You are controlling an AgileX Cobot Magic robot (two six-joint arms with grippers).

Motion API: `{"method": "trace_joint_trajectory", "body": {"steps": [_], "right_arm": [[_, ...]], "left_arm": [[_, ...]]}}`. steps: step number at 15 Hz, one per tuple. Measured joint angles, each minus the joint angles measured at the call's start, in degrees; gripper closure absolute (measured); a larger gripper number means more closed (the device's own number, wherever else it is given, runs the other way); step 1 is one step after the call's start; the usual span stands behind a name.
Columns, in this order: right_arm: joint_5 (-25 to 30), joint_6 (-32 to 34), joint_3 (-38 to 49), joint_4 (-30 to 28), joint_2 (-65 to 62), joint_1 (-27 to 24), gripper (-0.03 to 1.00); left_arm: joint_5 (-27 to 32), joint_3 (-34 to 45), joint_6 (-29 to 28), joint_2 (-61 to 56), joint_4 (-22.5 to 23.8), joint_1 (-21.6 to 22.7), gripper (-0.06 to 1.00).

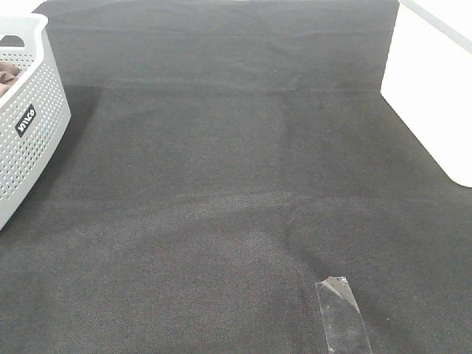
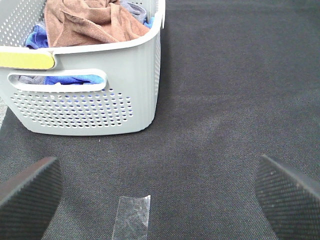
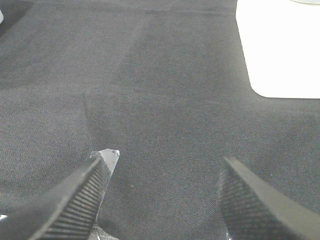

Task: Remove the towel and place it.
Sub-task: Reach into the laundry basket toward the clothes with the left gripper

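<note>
The reddish-brown towel [image 2: 92, 20] lies bunched on top of other cloths inside a white perforated basket [image 2: 100, 107]. In the exterior high view only a brown sliver of the towel [image 1: 7, 74] shows over the rim of the basket [image 1: 29, 118] at the far left edge. My left gripper [image 2: 157, 205] stands open a short way from the basket's handle side, above the dark cloth, with nothing between its fingers [image 2: 27, 200]. My right gripper [image 3: 165, 200] is open and empty over the bare dark cloth. Neither gripper shows in the exterior high view.
Blue cloths [image 2: 75, 79] lie under the towel in the basket. A dark grey cloth [image 1: 236, 184] covers the table. Clear tape pieces [image 1: 341, 313] [image 2: 132, 217] [image 3: 107, 157] stick to it. A white surface [image 1: 435, 96] [image 3: 280, 50] borders the cloth on the right.
</note>
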Motion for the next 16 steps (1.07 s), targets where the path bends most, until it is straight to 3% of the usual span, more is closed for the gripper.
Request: {"method": "trace_joint_trajectory", "body": {"steps": [16], "right_arm": [[0.0,0.0,0.0,0.0,0.0,0.0,0.36]], "left_arm": [[0.0,0.0,0.0,0.0,0.0,0.0,-0.05]]}}
